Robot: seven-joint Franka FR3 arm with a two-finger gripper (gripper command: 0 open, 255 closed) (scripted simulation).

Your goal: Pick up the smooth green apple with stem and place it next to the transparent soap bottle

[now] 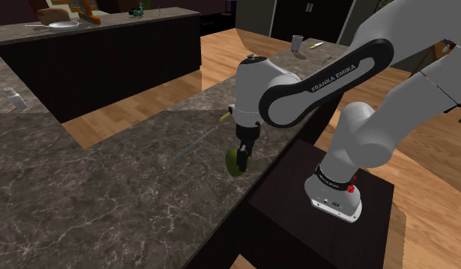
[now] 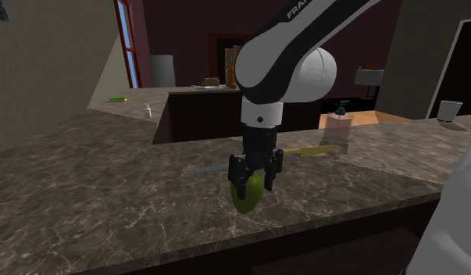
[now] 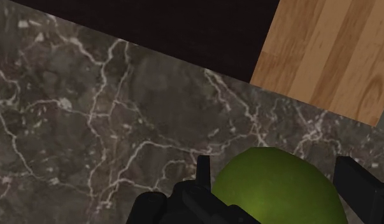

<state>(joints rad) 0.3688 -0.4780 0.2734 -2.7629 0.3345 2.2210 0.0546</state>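
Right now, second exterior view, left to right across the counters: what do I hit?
small green object → small white bottle → green apple, clasped in the gripper → transparent soap bottle → white cup

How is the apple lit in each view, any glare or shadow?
Shoulder view: dim overall, the apple muted under the gripper; second exterior view: apple dull green, no sharp shadow on the countertop; wrist view: apple brightest, softly shaded, no glare.
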